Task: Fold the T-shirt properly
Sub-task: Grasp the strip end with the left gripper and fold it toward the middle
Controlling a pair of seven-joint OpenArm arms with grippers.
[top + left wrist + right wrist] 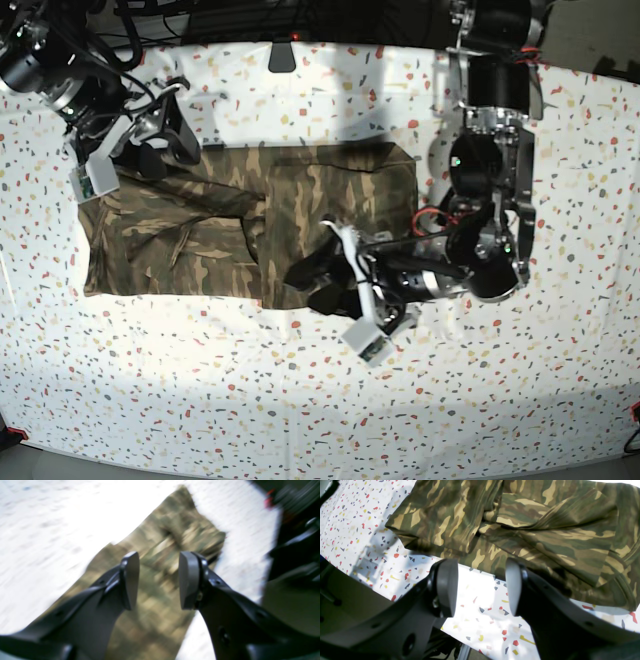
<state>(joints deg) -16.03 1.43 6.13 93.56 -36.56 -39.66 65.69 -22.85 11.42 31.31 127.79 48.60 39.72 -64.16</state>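
Note:
The camouflage T-shirt (200,230) lies spread on the speckled white table (300,400), its right part folded over into a narrower band. My left gripper (312,283) hovers at the shirt's front right edge. In the left wrist view, which is blurred, the left gripper (158,580) stands open over the T-shirt (160,555) with nothing between its pads. My right gripper (165,150) is at the shirt's back left corner. In the right wrist view the right gripper (480,587) is open and empty just off the hem of the T-shirt (532,530).
The left arm's body and red cables (490,200) stand right of the shirt. A dark mount (285,55) sits at the table's back edge. The right arm's links (60,70) fill the back left corner. The table's front edge runs along the bottom of the base view.

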